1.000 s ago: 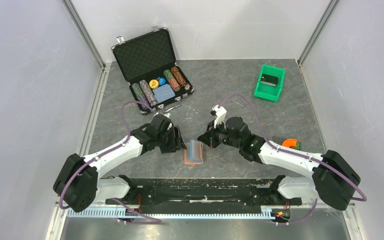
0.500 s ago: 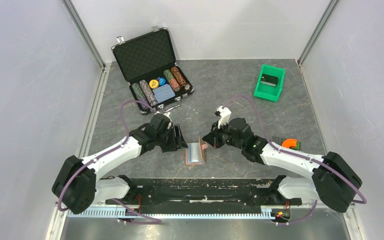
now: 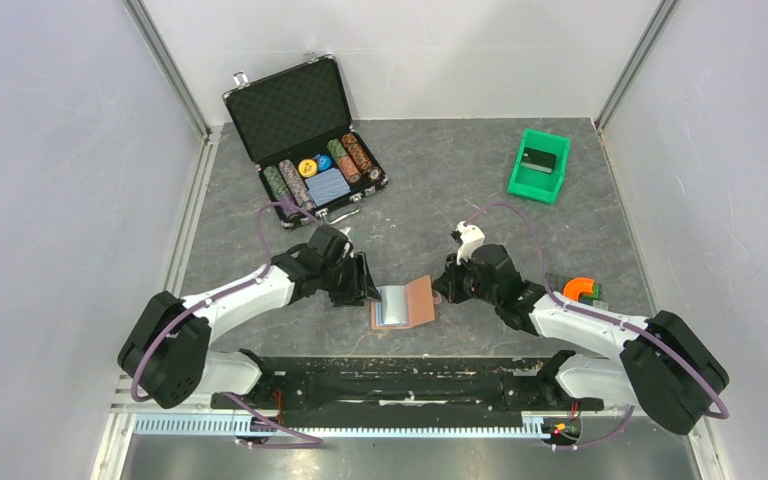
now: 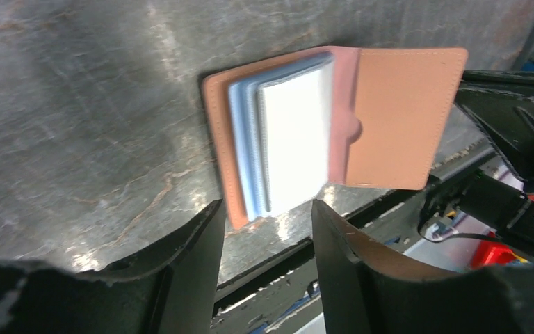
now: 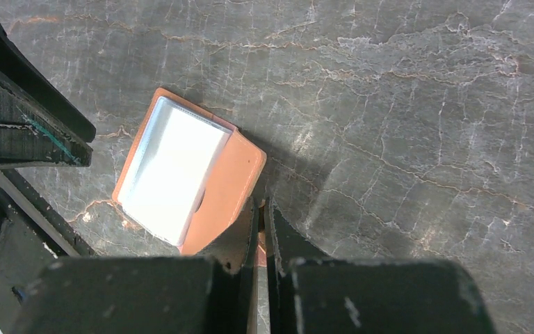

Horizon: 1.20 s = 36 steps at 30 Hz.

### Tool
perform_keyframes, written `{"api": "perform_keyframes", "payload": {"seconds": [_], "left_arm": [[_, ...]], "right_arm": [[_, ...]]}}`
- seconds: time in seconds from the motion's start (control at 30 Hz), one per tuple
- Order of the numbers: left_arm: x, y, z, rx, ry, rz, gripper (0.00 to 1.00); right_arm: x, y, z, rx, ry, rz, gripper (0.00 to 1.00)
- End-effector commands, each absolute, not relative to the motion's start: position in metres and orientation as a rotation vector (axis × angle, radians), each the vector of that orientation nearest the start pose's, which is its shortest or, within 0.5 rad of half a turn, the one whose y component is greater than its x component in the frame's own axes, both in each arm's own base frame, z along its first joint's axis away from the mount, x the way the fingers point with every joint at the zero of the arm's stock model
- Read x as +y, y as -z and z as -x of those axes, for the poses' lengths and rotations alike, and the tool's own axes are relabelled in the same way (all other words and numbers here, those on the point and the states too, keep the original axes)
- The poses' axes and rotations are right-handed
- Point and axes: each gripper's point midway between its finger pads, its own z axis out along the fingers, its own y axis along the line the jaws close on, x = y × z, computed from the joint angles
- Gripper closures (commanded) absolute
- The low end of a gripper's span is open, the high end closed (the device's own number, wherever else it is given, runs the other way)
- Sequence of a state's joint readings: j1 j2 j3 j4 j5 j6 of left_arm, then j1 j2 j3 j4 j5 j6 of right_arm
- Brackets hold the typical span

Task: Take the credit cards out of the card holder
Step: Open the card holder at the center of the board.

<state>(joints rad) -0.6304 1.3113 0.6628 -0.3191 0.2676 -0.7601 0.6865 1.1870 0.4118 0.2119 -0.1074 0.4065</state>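
Under the jaws of your left gripper [image 3: 367, 290] and right gripper [image 3: 441, 289] lies a dark grey, marble-veined tabletop [image 3: 440, 190]. Beyond them stands a plain pale back wall [image 3: 400, 50], with like side walls [image 3: 50, 150] and metal corner posts [image 3: 165, 65]. The light is soft and even, seemingly from overhead.

Top camera looks down; close wrist cameras share the card holder [image 4: 403, 118].
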Motion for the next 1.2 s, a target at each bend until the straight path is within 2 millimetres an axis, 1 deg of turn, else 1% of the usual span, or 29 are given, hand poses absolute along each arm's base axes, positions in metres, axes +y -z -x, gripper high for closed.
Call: {"api": "perform_keyframes", "payload": {"seconds": [0.0,0.1,0.17,0.33,0.4,0.5,0.6,0.63,0.7,0.8,0.87,0.9,0.97,1.1,1.17], "left_arm": [[-0.259,-0.085,-0.206,2.637,0.987,-0.047,0.46],[-0.26,-0.082,-0.206,2.649,0.985,-0.045,0.52],[-0.264,-0.082,-0.205,2.645,1.021,-0.046,0.54],[-0.273,-0.079,-0.205,2.648,1.081,-0.055,0.51],[-0.279,-0.08,-0.204,2.643,1.135,-0.076,0.5],[-0.286,-0.081,-0.204,2.636,1.189,-0.083,0.49],[-0.292,-0.079,-0.206,2.631,1.222,-0.084,0.48],[-0.295,-0.078,-0.205,2.637,1.242,-0.095,0.48],[-0.301,-0.079,-0.205,2.637,1.283,-0.13,0.48],[-0.303,-0.072,-0.205,2.658,1.285,-0.124,0.48],[-0.307,-0.074,-0.207,2.64,1.316,-0.122,0.48],[-0.308,-0.074,-0.207,2.638,1.317,-0.117,0.48],[-0.306,-0.071,-0.208,2.64,1.298,-0.11,0.48],[-0.306,-0.066,-0.206,2.659,1.291,-0.11,0.48],[-0.304,-0.067,-0.208,2.66,1.269,-0.093,0.48]], "right_arm": [[0.232,-0.072,-0.235,2.158,-0.735,0.366,1.0],[0.226,-0.07,-0.238,2.164,-0.716,0.331,1.0],[0.224,-0.068,-0.238,2.172,-0.715,0.326,1.0],[0.223,-0.067,-0.238,2.189,-0.717,0.317,0.98],[0.223,-0.068,-0.239,2.185,-0.718,0.312,0.98],[0.22,-0.063,-0.238,2.209,-0.704,0.305,0.98],[0.214,-0.058,-0.239,2.248,-0.673,0.279,0.95],[0.214,-0.061,-0.241,2.248,-0.674,0.274,0.91],[0.217,-0.075,-0.244,2.214,-0.69,0.279,0.79],[0.225,-0.103,-0.248,2.148,-0.743,0.277,0.7],[0.233,-0.123,-0.248,2.111,-0.804,0.285,0.69],[0.238,-0.13,-0.247,2.098,-0.842,0.279,0.7],[0.249,-0.145,-0.24,2.055,-0.955,0.27,0.73],[0.265,-0.159,-0.23,2.0,-1.125,0.236,0.77],[0.276,-0.162,-0.225,1.989,-1.177,0.245,0.79]]}}
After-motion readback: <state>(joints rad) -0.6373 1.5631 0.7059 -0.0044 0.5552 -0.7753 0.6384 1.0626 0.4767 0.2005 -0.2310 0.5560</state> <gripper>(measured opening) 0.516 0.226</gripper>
